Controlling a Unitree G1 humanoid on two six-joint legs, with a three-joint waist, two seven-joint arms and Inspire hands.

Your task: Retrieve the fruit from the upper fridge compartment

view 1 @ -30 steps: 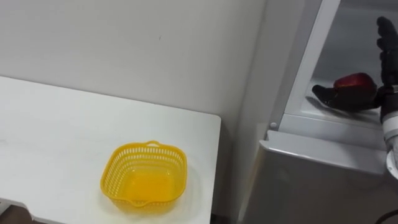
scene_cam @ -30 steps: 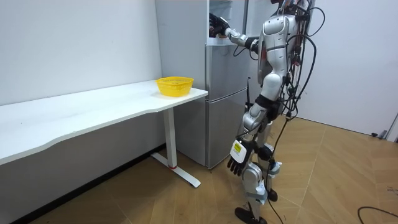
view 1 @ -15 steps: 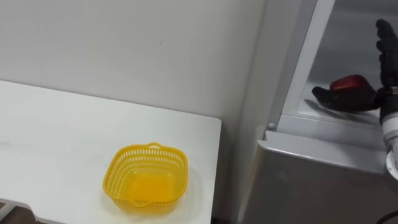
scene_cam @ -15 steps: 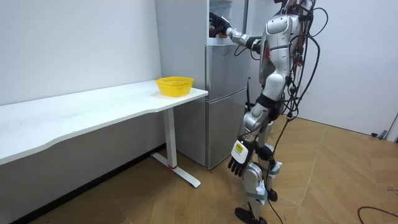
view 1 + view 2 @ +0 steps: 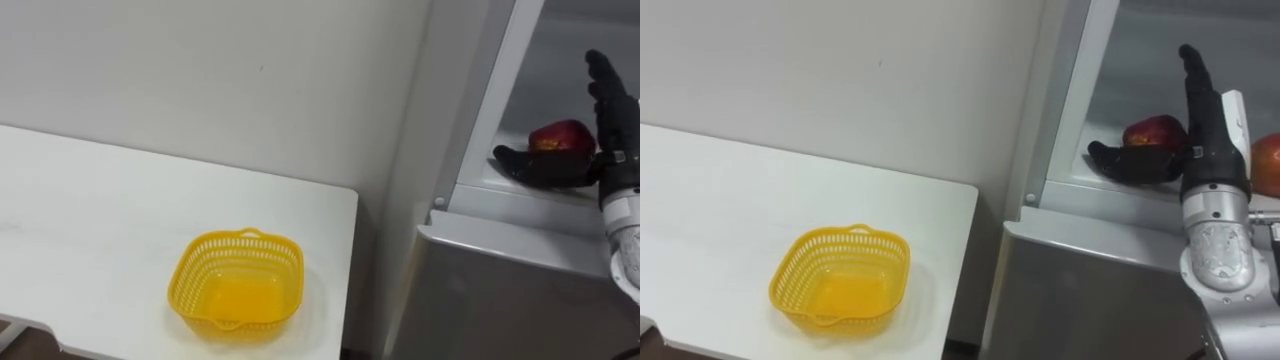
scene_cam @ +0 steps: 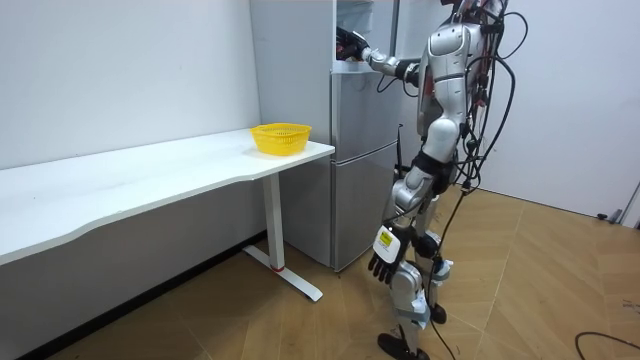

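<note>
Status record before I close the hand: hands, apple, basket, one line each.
right hand: open, inside the fridge, thumb in front of the apple
apple: red, behind the thumb, not gripped
second fruit: right of the hand, at the view's edge
left hand: hanging low at the robot's side
basket: yellow, empty, on the table left of the fridge

No legible text, label or number anywhere.
</note>
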